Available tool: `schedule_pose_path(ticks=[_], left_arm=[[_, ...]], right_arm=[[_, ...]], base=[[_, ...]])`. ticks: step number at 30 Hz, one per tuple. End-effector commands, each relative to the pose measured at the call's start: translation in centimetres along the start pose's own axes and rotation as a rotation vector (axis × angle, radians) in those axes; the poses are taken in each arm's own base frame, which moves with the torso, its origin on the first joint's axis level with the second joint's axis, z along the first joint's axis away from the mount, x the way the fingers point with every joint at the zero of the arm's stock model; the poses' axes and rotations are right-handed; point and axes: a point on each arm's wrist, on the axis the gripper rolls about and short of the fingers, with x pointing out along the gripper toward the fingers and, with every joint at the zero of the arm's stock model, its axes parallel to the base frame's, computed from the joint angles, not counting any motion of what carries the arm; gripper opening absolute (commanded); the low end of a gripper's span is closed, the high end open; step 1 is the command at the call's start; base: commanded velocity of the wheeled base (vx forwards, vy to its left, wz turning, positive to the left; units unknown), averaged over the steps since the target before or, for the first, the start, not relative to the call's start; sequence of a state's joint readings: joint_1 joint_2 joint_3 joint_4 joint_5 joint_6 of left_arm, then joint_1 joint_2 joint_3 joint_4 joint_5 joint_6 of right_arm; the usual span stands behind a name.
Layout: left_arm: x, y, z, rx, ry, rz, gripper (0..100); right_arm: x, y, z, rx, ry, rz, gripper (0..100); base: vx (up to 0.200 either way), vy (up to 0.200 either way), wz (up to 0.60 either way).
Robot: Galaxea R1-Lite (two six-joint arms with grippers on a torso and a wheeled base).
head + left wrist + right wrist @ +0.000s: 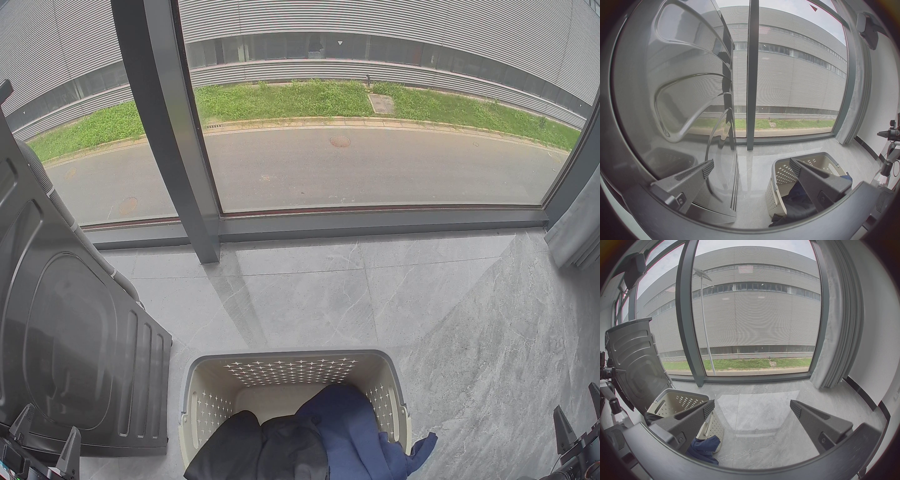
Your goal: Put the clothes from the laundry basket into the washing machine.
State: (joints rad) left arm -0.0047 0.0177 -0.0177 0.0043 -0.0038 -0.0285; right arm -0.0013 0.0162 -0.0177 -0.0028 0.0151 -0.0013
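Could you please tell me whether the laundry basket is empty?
Not empty: the laundry basket holds dark clothes and a blue garment, part of it draped over the rim.

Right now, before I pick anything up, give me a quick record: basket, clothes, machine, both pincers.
laundry basket: on the floor, low between the two arms
clothes: dark clothes and a blue garment in the basket; the blue one hangs over its rim on the robot's right
washing machine: beside the basket, on the robot's left
left pincer: open, empty
right pincer: open, empty
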Motion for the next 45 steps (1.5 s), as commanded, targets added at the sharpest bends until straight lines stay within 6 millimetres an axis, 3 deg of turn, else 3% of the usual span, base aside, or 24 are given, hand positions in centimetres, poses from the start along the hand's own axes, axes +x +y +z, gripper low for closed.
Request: schedule_pose_path(ticks=[1, 6, 18, 24, 45], left_arm=[[0.03, 0.01, -0.43, 0.001, 0.005, -0.001, 100], [0.03, 0.01, -0.41, -0.001, 0.003, -0.001, 100], [0.03, 0.01, -0.43, -0.001, 0.005, -0.001, 100], [0.03, 0.01, -0.43, -0.001, 0.005, -0.001, 100], [0.03, 0.01, -0.43, -0.001, 0.005, -0.001, 100]], right_arm=[[0.02, 0.00, -0.52, 0.000, 0.003, 0.000, 100], [0.02, 0.00, -0.52, 0.000, 0.003, 0.002, 100], [0.02, 0.00, -0.52, 0.000, 0.003, 0.000, 100], [0.02, 0.00, -0.52, 0.000, 0.003, 0.002, 100], [0.02, 0.00, -0.52, 0.000, 0.003, 0.002, 100]], base=[[0.200, 0.000, 0.00], [0.200, 0.000, 0.00], [0.000, 0.000, 0.00], [0.200, 0.000, 0.00], [0.029, 0.000, 0.00]])
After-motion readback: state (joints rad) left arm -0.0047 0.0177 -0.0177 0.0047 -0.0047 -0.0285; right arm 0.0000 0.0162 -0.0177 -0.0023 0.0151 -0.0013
